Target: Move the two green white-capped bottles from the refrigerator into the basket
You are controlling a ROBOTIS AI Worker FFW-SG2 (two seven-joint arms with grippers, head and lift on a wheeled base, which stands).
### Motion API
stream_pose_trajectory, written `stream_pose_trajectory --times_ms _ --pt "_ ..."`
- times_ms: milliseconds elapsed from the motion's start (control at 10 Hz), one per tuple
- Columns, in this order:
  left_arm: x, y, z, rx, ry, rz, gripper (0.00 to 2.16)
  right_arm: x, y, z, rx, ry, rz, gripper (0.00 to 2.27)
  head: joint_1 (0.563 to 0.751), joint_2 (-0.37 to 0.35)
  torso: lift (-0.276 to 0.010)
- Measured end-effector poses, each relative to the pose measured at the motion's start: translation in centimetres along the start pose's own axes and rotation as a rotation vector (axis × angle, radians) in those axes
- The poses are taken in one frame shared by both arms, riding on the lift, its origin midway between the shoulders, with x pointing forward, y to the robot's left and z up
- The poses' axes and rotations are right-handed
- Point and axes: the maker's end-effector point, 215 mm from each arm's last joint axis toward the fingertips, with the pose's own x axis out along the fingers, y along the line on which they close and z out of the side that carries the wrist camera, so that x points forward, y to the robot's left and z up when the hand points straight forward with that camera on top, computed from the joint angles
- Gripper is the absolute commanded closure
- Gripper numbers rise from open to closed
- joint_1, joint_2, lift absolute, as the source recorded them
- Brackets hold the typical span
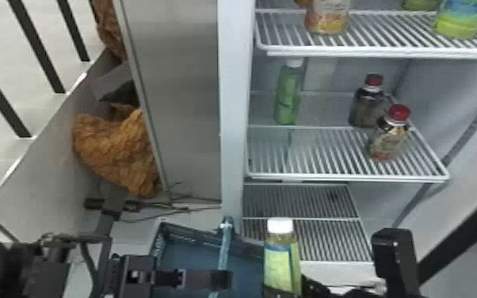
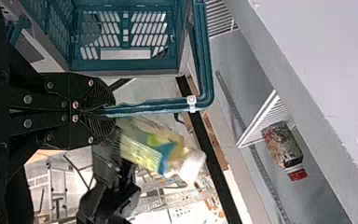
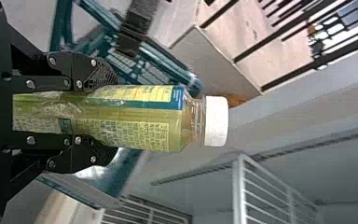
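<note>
Pinching one green bottle (image 3: 144, 107), the right hand (image 3: 114, 116) is near the basket (image 1: 194, 253), whose handle (image 2: 149, 107) the left hand (image 2: 105, 110) pinches. The second bottle (image 1: 288, 95) stands on the shelf (image 1: 344, 178). Entering too low, the held one may knock the handle.

We take this for a workshop or a lab, though we cannot tell which. Left of the refrigerator (image 1: 232, 119) we see thin dark cables (image 1: 186, 209) lying loose near its base, and farther left, a row of black bars (image 1: 37, 45). Well apart from the refrigerator, our left wrist view shows thin metal frames (image 2: 51, 186) and a scatter of small items (image 2: 182, 200) too small to name.
</note>
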Motion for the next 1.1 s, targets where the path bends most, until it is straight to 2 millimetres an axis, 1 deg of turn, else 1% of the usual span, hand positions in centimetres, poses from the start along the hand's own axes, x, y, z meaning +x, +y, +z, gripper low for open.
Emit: stream_pose_trajectory --times_ms 100,200,300,400,500,600,700,800,900,1100 --pt "0.0 0.0 0.1 0.001 0.000 0.002 1.18 0.7 0.0 -1.5 0.023 0.051 0.021 0.91 0.695 -0.005 -0.263" --pt "0.0 0.0 0.1 0.003 0.000 0.003 1.18 1.2 -0.1 -2.6 0.040 0.088 0.032 0.91 0.695 0.000 -0.263" --pt "0.0 0.1 0.1 0.003 0.000 0.004 1.18 1.8 -0.1 -3.6 0.058 0.121 0.048 0.80 0.695 0.003 -0.263" --pt "0.0 0.1 0.1 0.004 0.001 0.005 1.18 2.9 0.0 -4.3 0.071 0.148 0.074 0.75 0.695 0.013 -0.263" --pt "0.1 0.1 0.1 0.005 0.002 0.005 1.18 4.1 0.3 -4.5 0.073 0.162 0.109 0.63 0.695 0.031 -0.263" --pt "0.1 0.1 0.2 0.007 0.003 0.007 1.18 5.4 0.4 -4.5 0.073 0.169 0.140 0.41 0.695 0.054 -0.263" --pt "0.1 0.2 0.2 0.006 0.004 0.008 1.18 5.9 0.2 -4.4 0.071 0.168 0.146 0.23 0.695 0.061 -0.263" --pt "0.1 0.3 0.1 0.003 0.002 0.009 1.18 5.9 0.0 -4.2 0.068 0.157 0.142 0.09 0.695 0.060 -0.263" --pt "0.0 0.3 0.1 0.002 0.000 0.011 1.18 5.7 -0.2 -3.8 0.060 0.145 0.134 0.10 0.695 0.058 -0.263" --pt "0.0 0.2 0.2 0.003 -0.001 0.009 1.18 5.0 -1.0 -2.2 0.018 0.100 0.091 0.12 0.695 0.040 -0.263"
